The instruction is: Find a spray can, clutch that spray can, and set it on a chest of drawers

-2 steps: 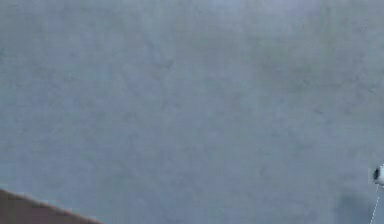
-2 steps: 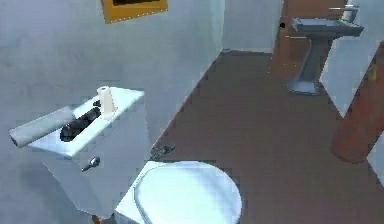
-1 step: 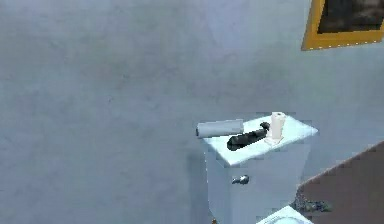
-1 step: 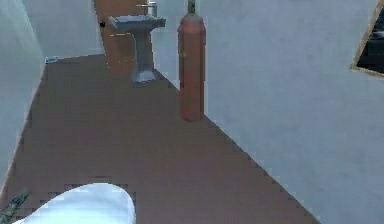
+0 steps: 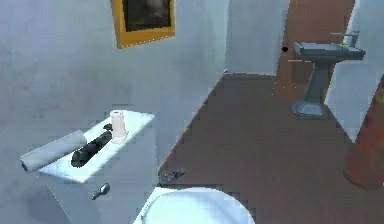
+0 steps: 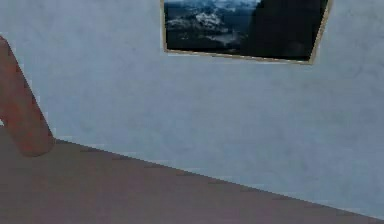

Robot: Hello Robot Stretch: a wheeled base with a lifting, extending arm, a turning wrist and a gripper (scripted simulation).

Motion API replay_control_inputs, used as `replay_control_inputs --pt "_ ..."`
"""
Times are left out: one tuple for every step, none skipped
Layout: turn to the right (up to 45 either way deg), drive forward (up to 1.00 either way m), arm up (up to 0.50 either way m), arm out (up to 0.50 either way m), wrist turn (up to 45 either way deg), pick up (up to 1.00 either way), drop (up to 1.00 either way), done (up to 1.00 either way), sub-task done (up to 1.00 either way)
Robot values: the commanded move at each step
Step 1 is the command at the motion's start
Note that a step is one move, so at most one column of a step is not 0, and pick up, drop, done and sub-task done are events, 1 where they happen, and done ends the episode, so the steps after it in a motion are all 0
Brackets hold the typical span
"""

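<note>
In the forward view, one white ceramic toilet tank (image 5: 125,165) stands at the lower left, boxy and smooth, with one small metal flush lever (image 5: 101,190) on its front and one rounded white bowl (image 5: 195,207) below it. Three things rest on the tank lid: one grey cylinder (image 5: 52,151) lying on its side, one slim dark elongated object (image 5: 91,150) just beside it, and one pale upright roll (image 5: 119,125). Whether any of them is the spray can cannot be told. One small dark item (image 5: 172,176) lies on the matte brown floor (image 5: 260,130). One gold-framed picture (image 5: 145,22) hangs on the pale wall; one grey pedestal sink (image 5: 325,58) stands before one brown wooden door (image 5: 318,25). One reddish-brown rounded column (image 5: 368,150) rises at the right edge. In the arm side view, one thin-framed landscape picture (image 6: 245,28) hangs on a plain pale wall (image 6: 150,100), with one reddish-brown cylinder (image 6: 22,105) at the left. The claw's state cannot be told.
</note>
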Motion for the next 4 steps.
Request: replay_control_inputs --pt "45.0 0.00 0.00 0.00 0.0 0.00 0.00 0.00 0.00" --pt "6.0 0.00 0.00 0.00 0.0 0.00 0.00 0.00 0.00" --pt "0.0 0.60 0.00 0.00 0.0 0.00 0.00 0.00 0.00" --pt "3.0 0.00 0.00 0.00 0.0 0.00 0.00 0.00 0.00"
